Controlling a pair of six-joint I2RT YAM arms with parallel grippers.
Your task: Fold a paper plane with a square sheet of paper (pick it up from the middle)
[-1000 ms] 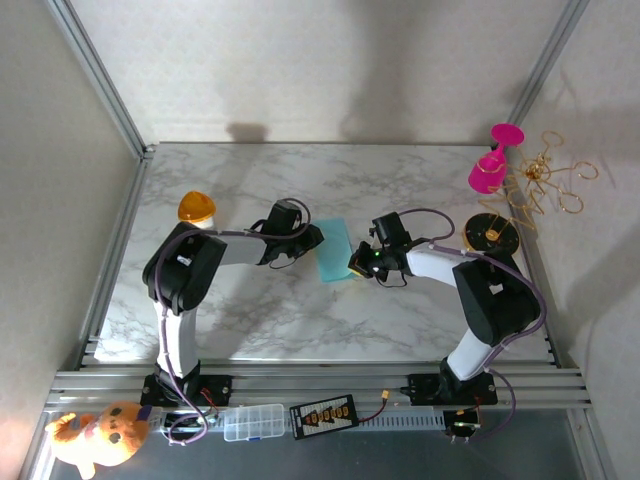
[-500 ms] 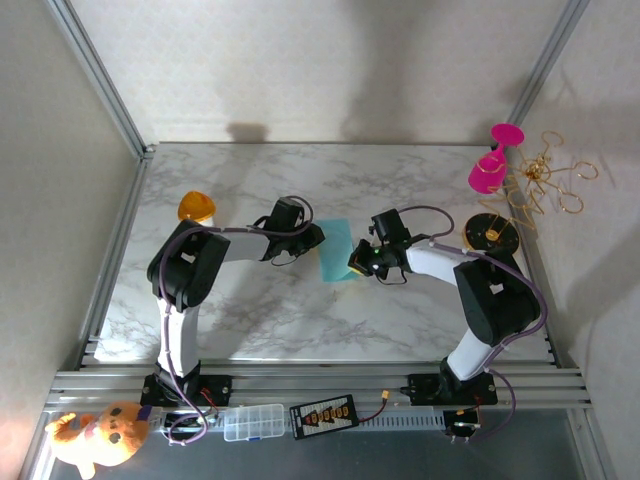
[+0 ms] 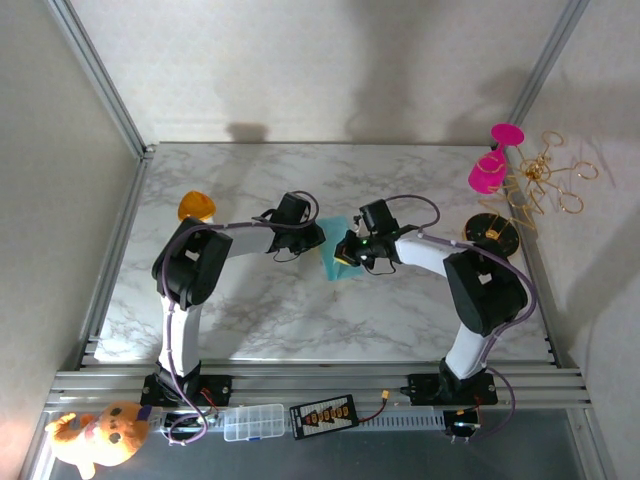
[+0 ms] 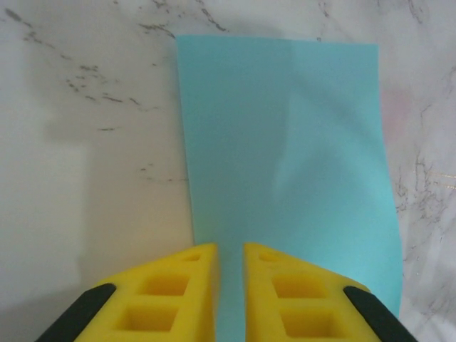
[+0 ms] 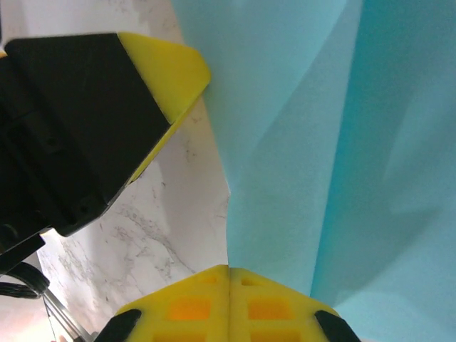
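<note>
The square sheet of paper [image 3: 331,258] is teal and lies mid-table between both arms, partly lifted and bent. In the left wrist view the sheet [image 4: 285,142] runs flat ahead as a tall rectangle with a faint crease. My left gripper [image 4: 229,247] sits over its near edge, jaws a narrow gap apart, teal showing between them; in the top view this gripper [image 3: 318,237] is at the paper's left edge. My right gripper [image 5: 229,269] is shut, and the raised teal flap [image 5: 285,142] rises from its tips. From above, the right gripper [image 3: 346,250] sits over the paper.
An orange dome [image 3: 196,207] sits at the left. A pink glass [image 3: 490,165], gold wire shapes [image 3: 545,185] and a black disc [image 3: 491,236] crowd the right edge. A plush toy [image 3: 100,432] and a clear box [image 3: 254,421] lie below the front rail.
My right gripper has moved left over the paper with its edge, so less teal shows from above. The left jaws have narrowed.
</note>
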